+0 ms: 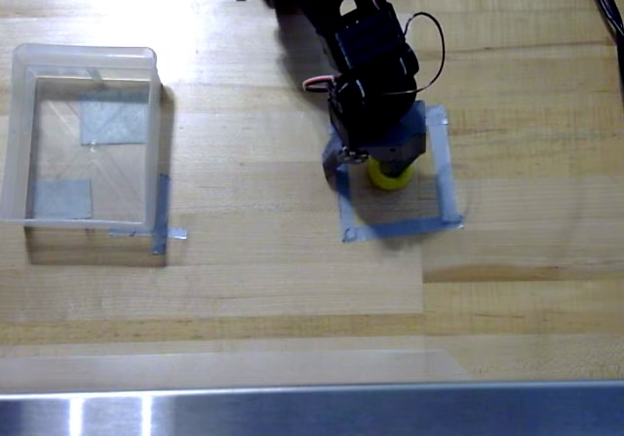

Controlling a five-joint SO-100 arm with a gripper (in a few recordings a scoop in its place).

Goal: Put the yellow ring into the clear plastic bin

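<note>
**Pincer down on the ring inside the tape square**

Right of centre on the tabletop (292, 290), the black arm (366, 56) reaches in from the far edge and ends with its pincer (385, 163) lowered over the ring (390, 177). Part of the yellow ring peeks out from beneath the pincer's near end, and the dark body covers the rest. The pincer touches or sits right on the ring, but from above I cannot tell whether its jaws are spread or clamped on it (the overhead angle hides the fingertips).

The ring lies inside a square outline of grey tape (400, 227), about halfway from front to back, close to the middle between the left and right strips. The arm's shadow falls over the left strip of this square.

Well apart to the left stands the bin (86, 58), clear plastic with low walls, upright on the wood. Two grey tape patches show through its bottom, one toward the far side and one at the near left corner. More grey tape runs along its right wall and sticks out at its near right corner.

A red-and-white wire and a black cable loop off the arm above the pincer. A metal strip (312, 412) runs along the near edge of the view.
</note>
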